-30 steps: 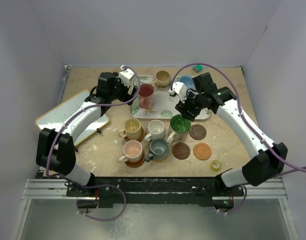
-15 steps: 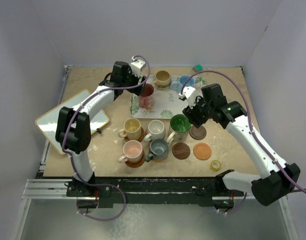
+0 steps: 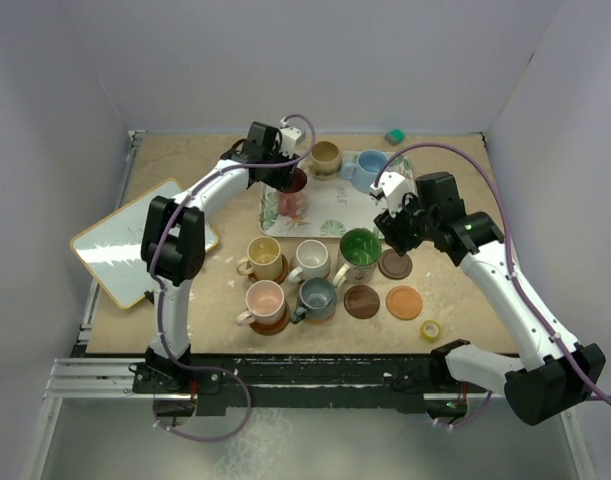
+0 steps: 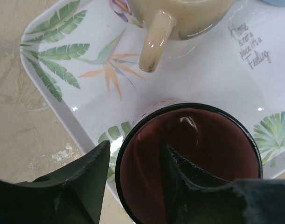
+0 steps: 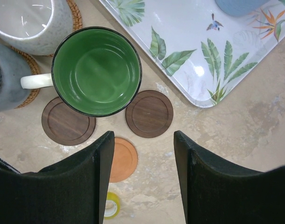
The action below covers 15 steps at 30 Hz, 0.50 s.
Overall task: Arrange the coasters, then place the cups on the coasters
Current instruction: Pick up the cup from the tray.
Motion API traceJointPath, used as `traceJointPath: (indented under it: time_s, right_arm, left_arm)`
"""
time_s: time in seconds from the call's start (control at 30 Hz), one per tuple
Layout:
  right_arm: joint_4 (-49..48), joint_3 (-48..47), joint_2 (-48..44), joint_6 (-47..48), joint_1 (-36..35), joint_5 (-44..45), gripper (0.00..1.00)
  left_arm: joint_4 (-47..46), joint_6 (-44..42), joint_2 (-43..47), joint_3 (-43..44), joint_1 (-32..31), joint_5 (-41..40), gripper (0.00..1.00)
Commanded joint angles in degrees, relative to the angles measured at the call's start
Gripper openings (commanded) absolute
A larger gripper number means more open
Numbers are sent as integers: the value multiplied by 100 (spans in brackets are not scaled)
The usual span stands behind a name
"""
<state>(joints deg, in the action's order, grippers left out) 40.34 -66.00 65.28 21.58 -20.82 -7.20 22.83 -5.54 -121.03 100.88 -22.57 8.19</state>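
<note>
The left arm [image 3: 220, 186] and right arm [image 3: 506, 286] have white links, black joints, purple cables [image 3: 440, 147], black pincer fingers [image 5: 81, 186].

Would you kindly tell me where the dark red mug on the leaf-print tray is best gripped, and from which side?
Grip its rim wall from straight above, one finger inside and one outside, as the left hand now straddles it. The dark red mug stands upright, mouth open, and the tan mug points its handle toward the red mug's far side on the tray, so the near side looks freer.
</note>
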Motion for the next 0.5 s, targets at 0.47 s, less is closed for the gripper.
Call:
traceJointPath:
  time_s: [0.47]
  right_arm:
    - [-177, 78, -23, -46, 32, -113, 56]
  left_arm:
    - [318, -80, -217, 659, 6, 58, 16]
